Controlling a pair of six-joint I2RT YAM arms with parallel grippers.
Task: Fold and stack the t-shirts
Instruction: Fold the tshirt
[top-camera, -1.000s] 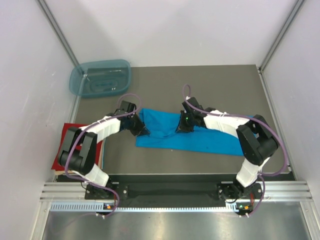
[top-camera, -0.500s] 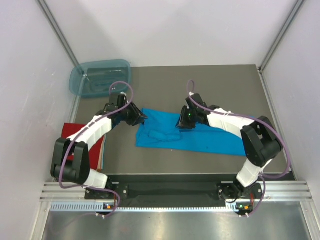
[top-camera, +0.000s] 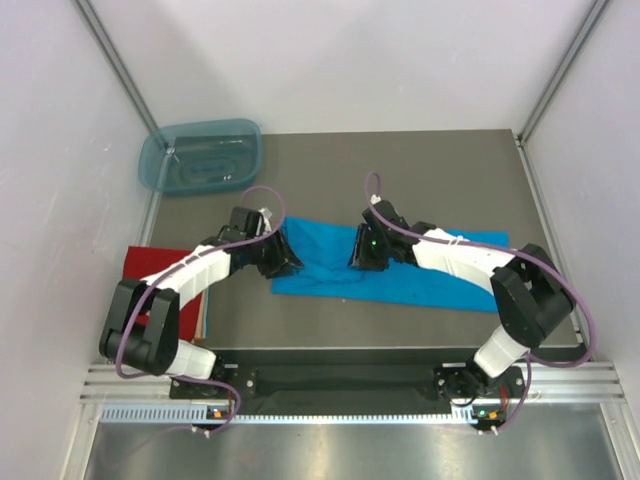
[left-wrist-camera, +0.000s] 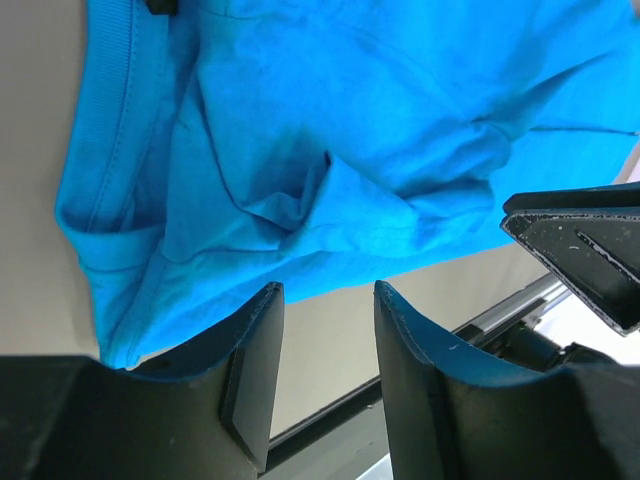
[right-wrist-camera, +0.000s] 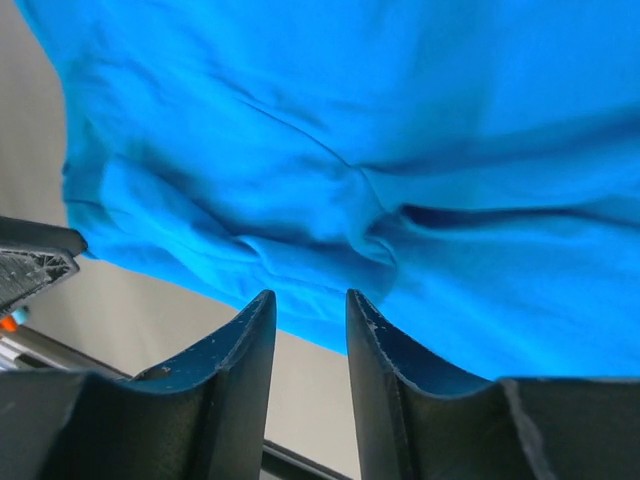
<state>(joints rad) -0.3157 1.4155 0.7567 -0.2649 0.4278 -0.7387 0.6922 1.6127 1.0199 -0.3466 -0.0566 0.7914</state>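
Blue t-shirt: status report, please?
Left hand open, empty. Right hand open, empty. Blue t-shirt on table, bunched between hands. Nothing in the way.

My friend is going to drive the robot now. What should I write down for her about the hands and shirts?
Left gripper: open, empty, above the rumpled left end of the bright turquoise-blue cloth t-shirt.
Right gripper: open, empty, above the same shirt, nearer its middle.
That shirt lies as a long strip across the grey table.
The plain red cloth t-shirt lies folded flat at the table's left edge.
Done: red one folded. Left: likely finish folding the blue one, then stack them.
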